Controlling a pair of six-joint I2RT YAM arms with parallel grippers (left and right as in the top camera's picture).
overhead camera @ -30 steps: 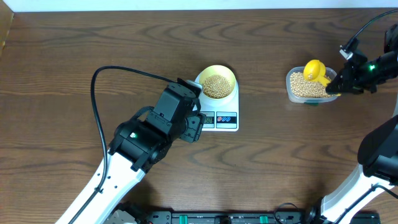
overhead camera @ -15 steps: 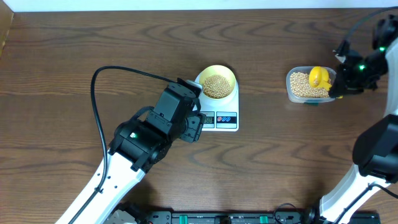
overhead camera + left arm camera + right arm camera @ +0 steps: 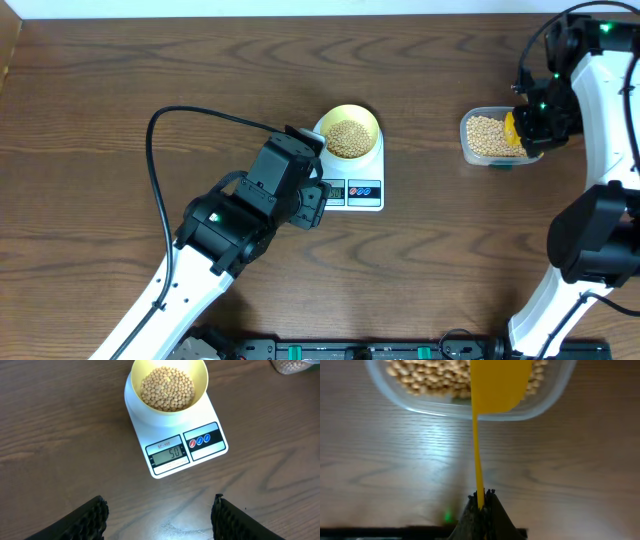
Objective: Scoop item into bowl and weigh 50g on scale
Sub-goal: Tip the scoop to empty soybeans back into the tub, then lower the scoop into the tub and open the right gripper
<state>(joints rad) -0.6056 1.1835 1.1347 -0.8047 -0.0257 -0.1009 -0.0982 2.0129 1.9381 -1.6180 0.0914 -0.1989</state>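
Tan beans (image 3: 167, 387) heaped in bowl (image 3: 201, 380) on scale (image 3: 150, 422), seemingly at target; right gripper (image 3: 481, 497) clenched on scoop (image 3: 500, 380) over tub (image 3: 430, 410), left gripper (image 3: 159, 510) released; next calls for parking scoop without spilling.

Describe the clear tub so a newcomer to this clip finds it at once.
On the brown wooden table, look right of the white scale. The clear plastic tub sits there, rounded-rectangular, full of tan beans. Unlike the pale-yellow bowl on the scale, it is see-through, stands on the table itself, with a yellow scoop at its right edge.
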